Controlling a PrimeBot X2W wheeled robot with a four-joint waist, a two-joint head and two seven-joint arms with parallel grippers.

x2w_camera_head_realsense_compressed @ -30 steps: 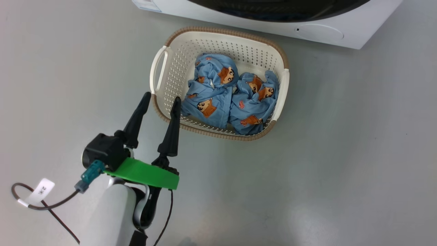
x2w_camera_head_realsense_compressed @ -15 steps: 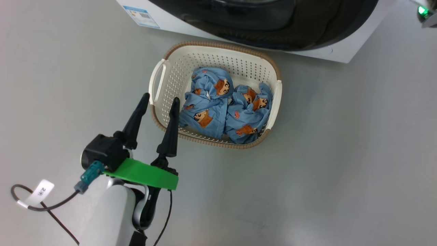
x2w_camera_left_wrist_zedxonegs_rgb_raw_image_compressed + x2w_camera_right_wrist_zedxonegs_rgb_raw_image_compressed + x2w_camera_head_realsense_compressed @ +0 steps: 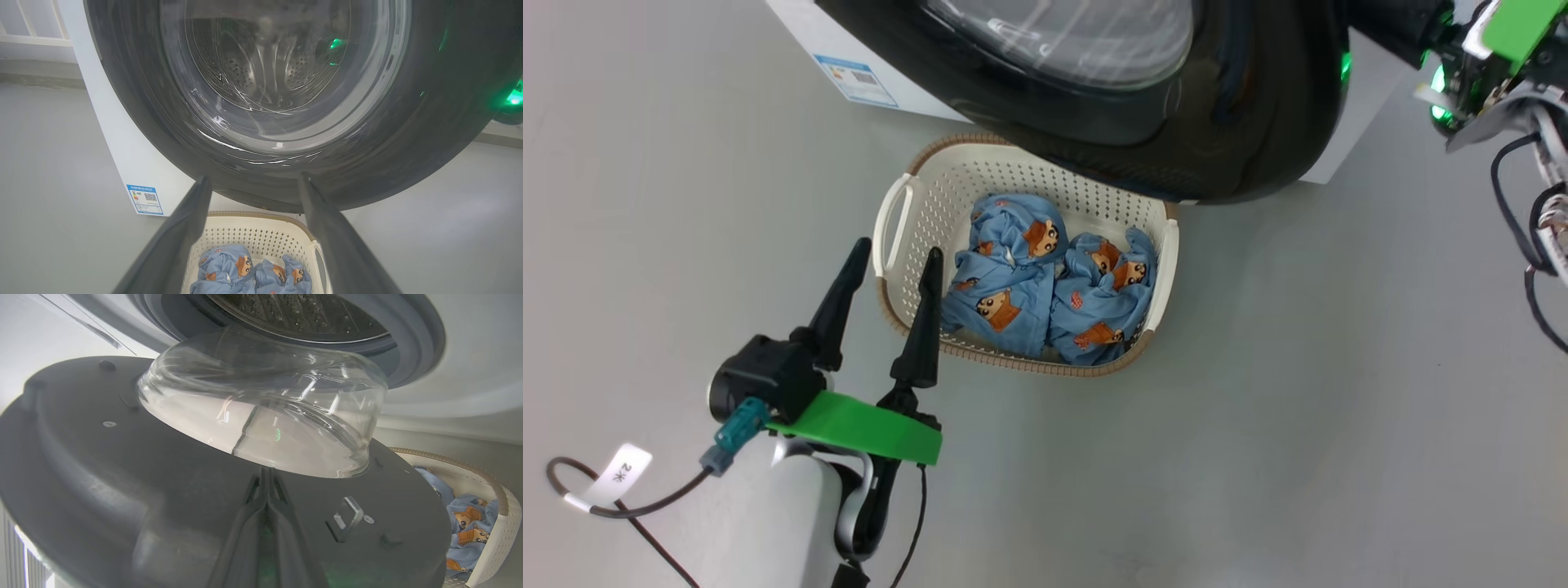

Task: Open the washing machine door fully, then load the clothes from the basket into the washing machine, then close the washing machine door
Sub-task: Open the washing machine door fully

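Note:
The washing machine door (image 3: 1217,122), glossy black rim around a clear glass bowl, stands partly open and overhangs the far rim of the basket (image 3: 1013,359). Two light-blue printed clothes (image 3: 1005,278) lie side by side in the cream basket. My left gripper (image 3: 897,249) is open and empty, its fingertips beside the basket's left handle. In the left wrist view my left gripper (image 3: 254,179) points at the door's outer face (image 3: 408,134). My right gripper (image 3: 266,473) is shut, its tips against the door's inner face (image 3: 122,490) just below the glass bowl (image 3: 261,404).
The white washing machine (image 3: 805,37) with its blue label (image 3: 862,79) stands behind the basket. The steel drum (image 3: 302,314) and grey seal (image 3: 412,347) show past the door. My right wrist (image 3: 1486,57) with its cables is at the upper right. Grey floor surrounds the basket.
The head camera has tilted up. The door now stands further out over the basket's far rim, and my right wrist has come into view at the upper right. My left gripper stays open.

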